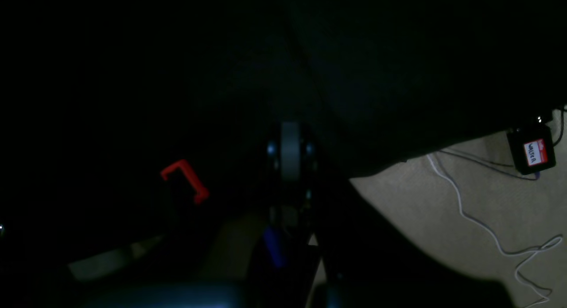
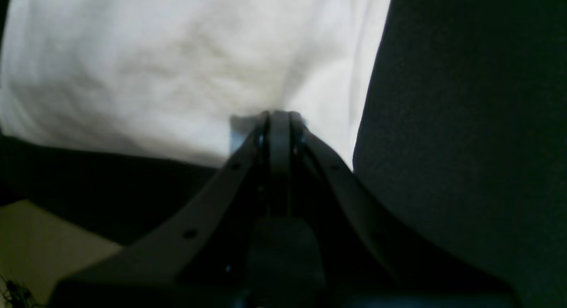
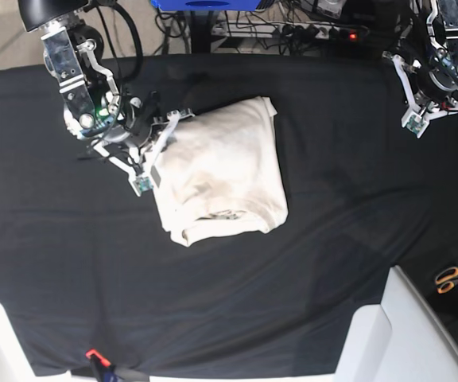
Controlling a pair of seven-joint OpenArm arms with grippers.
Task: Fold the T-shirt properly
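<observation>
A: Two sets of jaws, and I am seeing both closed. The right gripper is showing its jaws pressed together with the tips touching the edge of the T-shirt; whether any cloth is pinched between them I cannot tell.

B: And from above?

A: In the base view the right gripper is sitting at the left edge of the T-shirt, which is lying folded into a rough rectangle near the middle of the surface, on its black cloth. A small dark print is showing near the shirt's lower edge.

B: What is the left one doing?

A: The left gripper is hanging with its jaws closed on nothing, well apart from the shirt, over the far right of the surface. Its wrist view is very dark. I am making out a red clamp, pale floor with a white cable, and a black box with a red and white label.

B: Anything else?

A: Orange-handled scissors are lying off the surface at the right.
</observation>
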